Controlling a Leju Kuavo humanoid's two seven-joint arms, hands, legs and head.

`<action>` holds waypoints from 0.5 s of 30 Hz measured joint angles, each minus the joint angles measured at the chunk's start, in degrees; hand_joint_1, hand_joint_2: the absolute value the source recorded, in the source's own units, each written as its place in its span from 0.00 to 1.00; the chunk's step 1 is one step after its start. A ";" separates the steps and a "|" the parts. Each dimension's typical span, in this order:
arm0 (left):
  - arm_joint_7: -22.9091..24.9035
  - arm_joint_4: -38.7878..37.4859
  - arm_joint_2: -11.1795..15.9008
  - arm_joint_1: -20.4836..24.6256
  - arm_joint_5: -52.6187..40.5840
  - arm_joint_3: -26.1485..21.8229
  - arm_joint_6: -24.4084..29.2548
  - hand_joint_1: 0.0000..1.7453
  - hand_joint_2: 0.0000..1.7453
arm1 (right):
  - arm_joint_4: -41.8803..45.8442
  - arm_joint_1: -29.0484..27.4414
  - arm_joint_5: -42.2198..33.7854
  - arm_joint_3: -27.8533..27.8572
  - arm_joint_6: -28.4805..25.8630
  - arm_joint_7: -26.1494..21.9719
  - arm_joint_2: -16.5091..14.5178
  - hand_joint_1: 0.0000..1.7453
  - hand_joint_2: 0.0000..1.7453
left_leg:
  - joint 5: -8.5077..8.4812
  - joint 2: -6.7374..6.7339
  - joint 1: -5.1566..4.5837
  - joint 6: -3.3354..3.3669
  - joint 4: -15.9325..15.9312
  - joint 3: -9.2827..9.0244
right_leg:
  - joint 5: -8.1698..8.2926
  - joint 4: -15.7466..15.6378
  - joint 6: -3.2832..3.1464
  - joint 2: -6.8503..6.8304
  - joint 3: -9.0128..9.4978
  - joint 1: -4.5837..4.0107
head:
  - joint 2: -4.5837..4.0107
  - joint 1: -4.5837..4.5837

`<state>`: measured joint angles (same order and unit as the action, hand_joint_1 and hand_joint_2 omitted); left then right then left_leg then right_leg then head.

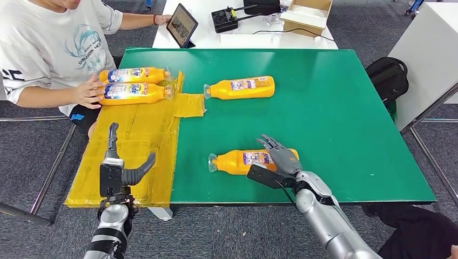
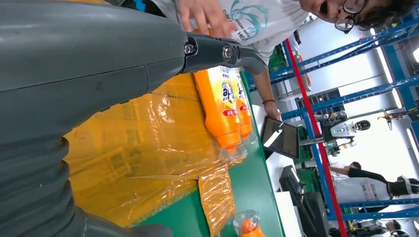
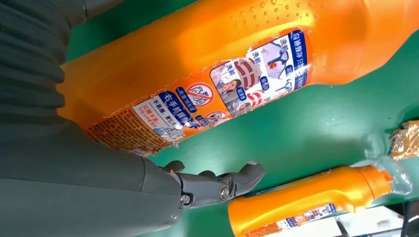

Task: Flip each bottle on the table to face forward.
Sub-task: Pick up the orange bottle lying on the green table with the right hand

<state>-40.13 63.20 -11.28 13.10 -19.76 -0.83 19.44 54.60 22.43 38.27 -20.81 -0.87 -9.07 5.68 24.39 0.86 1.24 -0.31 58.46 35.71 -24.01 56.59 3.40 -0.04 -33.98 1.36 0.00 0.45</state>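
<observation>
Right hand [image 1: 282, 156] over near bottle [image 1: 237, 161], fingers spread, apparently not yet gripping | left hand [image 1: 121, 170] idle, released | we'd wrap fully, then roll it label-front.

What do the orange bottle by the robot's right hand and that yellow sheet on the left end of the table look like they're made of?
The orange bottle with the printed label looks like glossy moulded plastic: smooth sheen, embossed dots, label peeling at its edges. The wrinkled yellow sheet is probably thin plastic film or tape: it is shiny and creased.
</observation>
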 joint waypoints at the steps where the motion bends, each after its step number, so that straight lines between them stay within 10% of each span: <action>1: 0.02 -0.15 0.00 0.08 0.03 0.03 -0.03 0.00 1.00 | -0.49 0.33 -0.01 -0.23 0.10 0.00 0.06 0.00 1.00 | 0.00 0.00 0.00 0.00 0.00 -0.01 | 0.00 0.00 0.00 0.00 0.01 0.00 | 0.00 0.00; 15: 0.54 -2.30 0.01 0.69 0.61 0.07 -1.18 0.00 1.00 | -3.80 4.51 -0.69 -3.99 4.71 1.92 3.08 0.00 1.00 | -0.02 0.02 -0.01 0.01 0.01 -0.10 | 0.01 -0.01 0.01 -0.01 0.11 0.01 | 0.00 -0.01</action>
<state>-39.59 60.91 -11.27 13.80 -19.15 -0.76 18.26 50.80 26.94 37.58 -24.80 3.84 -7.15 8.77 24.38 0.89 1.23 -0.29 58.47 35.61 -23.99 56.58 3.42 -0.05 -33.87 1.37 0.00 0.45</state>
